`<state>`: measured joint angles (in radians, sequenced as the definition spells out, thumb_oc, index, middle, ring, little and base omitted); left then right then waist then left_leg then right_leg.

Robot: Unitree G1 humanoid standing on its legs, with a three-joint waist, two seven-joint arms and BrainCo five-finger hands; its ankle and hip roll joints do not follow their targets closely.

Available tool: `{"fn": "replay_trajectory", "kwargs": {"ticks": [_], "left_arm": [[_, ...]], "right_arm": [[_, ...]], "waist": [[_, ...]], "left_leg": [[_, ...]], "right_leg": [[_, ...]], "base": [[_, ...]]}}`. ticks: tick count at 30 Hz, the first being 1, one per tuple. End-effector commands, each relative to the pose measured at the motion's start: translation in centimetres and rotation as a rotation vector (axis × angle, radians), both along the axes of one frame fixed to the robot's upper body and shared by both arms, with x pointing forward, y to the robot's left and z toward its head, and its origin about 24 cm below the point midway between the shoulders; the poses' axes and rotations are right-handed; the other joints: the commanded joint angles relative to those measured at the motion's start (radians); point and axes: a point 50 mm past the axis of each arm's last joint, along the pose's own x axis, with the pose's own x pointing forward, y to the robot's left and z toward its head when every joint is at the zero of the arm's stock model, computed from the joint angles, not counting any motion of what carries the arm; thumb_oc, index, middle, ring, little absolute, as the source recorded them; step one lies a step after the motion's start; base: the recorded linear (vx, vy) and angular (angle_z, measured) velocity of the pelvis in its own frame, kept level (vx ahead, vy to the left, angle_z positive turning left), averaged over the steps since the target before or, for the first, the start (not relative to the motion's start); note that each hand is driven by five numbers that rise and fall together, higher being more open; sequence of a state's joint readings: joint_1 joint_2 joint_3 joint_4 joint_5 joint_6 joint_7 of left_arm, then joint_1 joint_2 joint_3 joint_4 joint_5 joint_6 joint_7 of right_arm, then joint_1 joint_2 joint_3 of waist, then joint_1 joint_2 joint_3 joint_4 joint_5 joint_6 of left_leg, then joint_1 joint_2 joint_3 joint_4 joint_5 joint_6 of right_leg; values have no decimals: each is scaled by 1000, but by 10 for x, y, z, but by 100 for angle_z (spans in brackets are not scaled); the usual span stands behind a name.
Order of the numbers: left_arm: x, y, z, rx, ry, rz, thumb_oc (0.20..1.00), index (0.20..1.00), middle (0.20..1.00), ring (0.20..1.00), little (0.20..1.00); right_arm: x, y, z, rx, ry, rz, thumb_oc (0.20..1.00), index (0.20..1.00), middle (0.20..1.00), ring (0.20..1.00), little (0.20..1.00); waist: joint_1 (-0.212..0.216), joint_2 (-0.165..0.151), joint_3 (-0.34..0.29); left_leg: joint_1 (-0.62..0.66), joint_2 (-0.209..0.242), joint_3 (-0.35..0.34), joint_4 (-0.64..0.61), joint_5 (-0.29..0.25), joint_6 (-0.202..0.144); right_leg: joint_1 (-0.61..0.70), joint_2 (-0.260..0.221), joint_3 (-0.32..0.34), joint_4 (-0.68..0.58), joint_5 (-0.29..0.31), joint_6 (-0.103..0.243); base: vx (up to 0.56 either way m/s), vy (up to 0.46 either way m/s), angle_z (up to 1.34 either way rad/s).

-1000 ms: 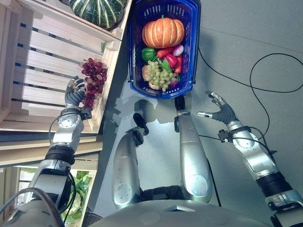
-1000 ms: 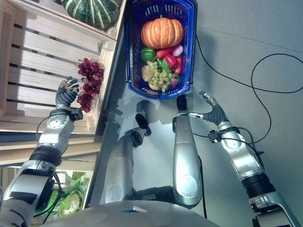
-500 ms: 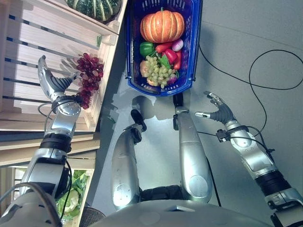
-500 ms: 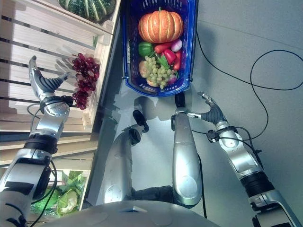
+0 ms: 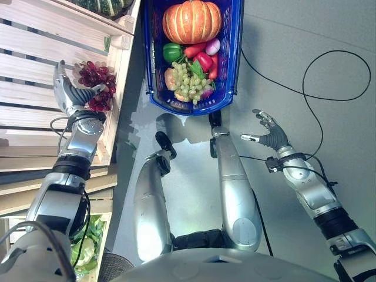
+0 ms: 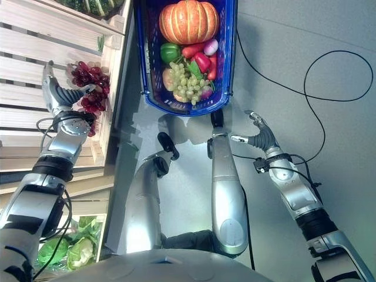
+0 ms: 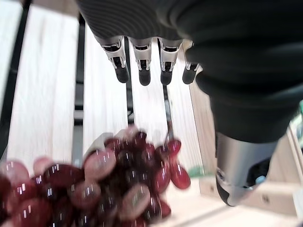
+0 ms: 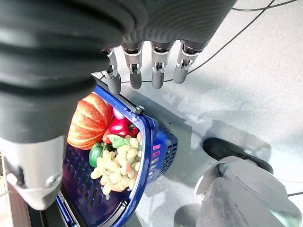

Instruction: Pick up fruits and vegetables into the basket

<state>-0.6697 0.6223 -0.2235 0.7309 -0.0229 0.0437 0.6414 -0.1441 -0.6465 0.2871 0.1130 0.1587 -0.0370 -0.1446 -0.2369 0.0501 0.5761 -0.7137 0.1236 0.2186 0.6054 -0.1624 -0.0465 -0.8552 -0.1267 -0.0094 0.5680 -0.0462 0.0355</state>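
- Left eye view: a grey floor runs under the scene, with a pale wooden slatted crate to the robot's left. A blue basket stands on the floor ahead, holding a pumpkin, green grapes and peppers. The red grapes lie at the crate's near edge. The left hand is beside them, fingers straight and thumb spread towards the bunch, gripping nothing.
- Right eye view: the right hand hangs over bare floor, well apart from the basket, fingers spread and empty. A green striped squash sits at the crate's far edge.
- Left wrist view: the straight fingers sit clear of the bunch, which lies on the slats past them. This closeness is harder to judge from above.
- Right wrist view: relaxed fingers, with the basket's contents seen from the side.
- Handling: the red grapes look light but loose and easily crushed or shed; I would cup the whole cluster gently, or pinch the stem end.
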Motion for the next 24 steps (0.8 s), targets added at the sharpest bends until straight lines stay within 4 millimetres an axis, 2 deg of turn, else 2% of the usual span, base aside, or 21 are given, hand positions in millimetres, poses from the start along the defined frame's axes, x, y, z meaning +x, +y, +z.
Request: {"fn": "replay_trajectory", "kwargs": {"ticks": [1,8,12,19,24], "left_arm": [[-10,29,-9,-66,78,69,1000,1000,1000,1000,1000],[-7,29,-28,-185,201,63,1000,1000,1000,1000,1000],[-10,38,-37,-209,270,135,1000,1000,1000,1000,1000],[-13,48,-40,-196,349,221,1000,1000,1000,1000,1000],[-12,53,-34,-128,379,284,1000,1000,1000,1000,1000]], "right_arm": [[-3,8,-1,42,0,11,1000,1000,1000,1000,1000],[1,10,-1,45,9,11,1000,1000,1000,1000,1000],[4,11,0,44,10,14,1000,1000,1000,1000,1000],[9,11,0,54,6,0,1000,1000,1000,1000,1000],[14,11,1,60,-3,-5,1000,1000,1000,1000,1000]], "waist": [[5,-46,-56],[-5,-47,-56],[-10,-51,-56],[-15,-57,-56],[-19,-62,-56]], "left_leg": [[-71,-25,28,38,-75,43],[-101,-20,30,55,-84,44],[-122,-14,28,66,-86,41],[-160,-7,23,84,-92,40],[-196,-4,16,94,-92,39]], "right_leg": [[-37,14,-6,13,-81,45],[-70,14,-2,21,-78,46],[-92,13,-2,29,-78,44],[-130,14,-2,41,-76,39],[-165,19,2,42,-63,37]], "base": [[0,0,0],[0,0,0],[0,0,0],[0,0,0],[0,0,0]]}}
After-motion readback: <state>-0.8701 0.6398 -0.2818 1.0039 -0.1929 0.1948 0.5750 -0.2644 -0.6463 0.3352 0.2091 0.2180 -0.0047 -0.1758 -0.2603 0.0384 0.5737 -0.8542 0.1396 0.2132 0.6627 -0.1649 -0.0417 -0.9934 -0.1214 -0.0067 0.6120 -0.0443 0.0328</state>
